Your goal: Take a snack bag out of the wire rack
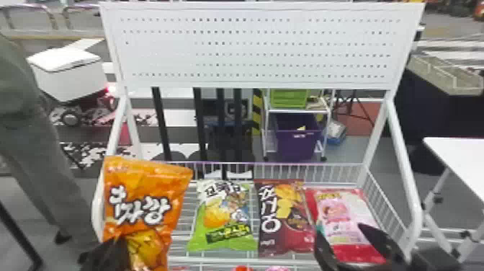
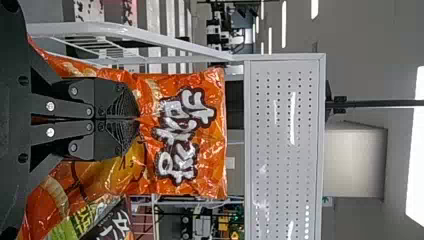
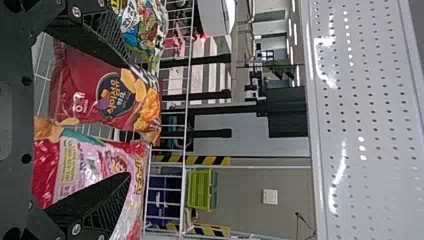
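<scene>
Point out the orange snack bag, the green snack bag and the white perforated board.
Orange snack bag (image 1: 147, 176): head view, on its front, above the lettering.
Green snack bag (image 1: 223, 216): head view, near the middle of its front.
White perforated board (image 1: 259, 48): head view, around the middle of its face.

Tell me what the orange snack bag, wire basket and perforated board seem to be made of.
Orange snack bag: thin, glossy plastic film, judging by its creases and shiny highlights; foil lining possible.
Wire basket: probably metal rods with smooth coating, being slim and evenly white.
Perforated board: likely white-painted metal sheet, semi-gloss with streaky reflections.
</scene>
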